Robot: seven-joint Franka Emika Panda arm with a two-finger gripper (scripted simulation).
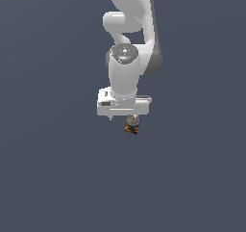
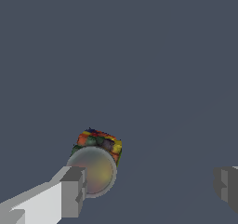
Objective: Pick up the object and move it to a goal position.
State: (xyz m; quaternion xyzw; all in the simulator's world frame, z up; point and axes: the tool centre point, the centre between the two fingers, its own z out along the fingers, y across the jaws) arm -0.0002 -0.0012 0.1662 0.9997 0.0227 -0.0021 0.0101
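Observation:
The object [image 1: 131, 125] is a tiny lump with orange, red, yellow and dark patches and a greyish rounded top. In the exterior view it sits just under the white hand of my gripper [image 1: 126, 117]. In the wrist view the object [image 2: 98, 155] lies close beside one grey finger [image 2: 73, 190], while the other finger [image 2: 227, 186] stands far off across a wide gap. My gripper [image 2: 149, 188] is open, with nothing held between the jaws. Whether the near finger touches the object, I cannot tell.
A plain dark grey-blue floor [image 1: 48, 178] fills both views. The white arm [image 1: 127, 14] rises above the hand in the exterior view.

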